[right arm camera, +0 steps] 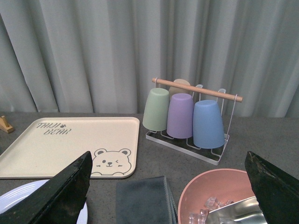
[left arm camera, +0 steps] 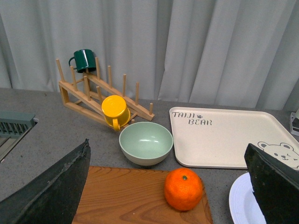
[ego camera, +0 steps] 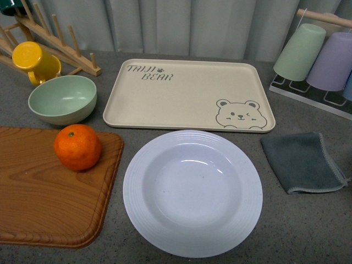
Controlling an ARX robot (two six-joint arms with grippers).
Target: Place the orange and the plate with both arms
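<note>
The orange (ego camera: 77, 147) rests on a wooden board (ego camera: 44, 209) and the plate (ego camera: 192, 242) sits empty on the surface (ego camera: 308, 231). The left gripper (left arm camera: 167, 145) and right gripper (right arm camera: 168, 154) gape wide, holding nothing. The task appears unstarted.

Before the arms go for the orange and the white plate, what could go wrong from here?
The round orange fruit sits loose on the wooden cutting board; a glancing touch may roll it toward the pale green bowl.
The white ridged plate lies flat, so its low rim may slip from a pinch and bump the beige bear tray.
</note>
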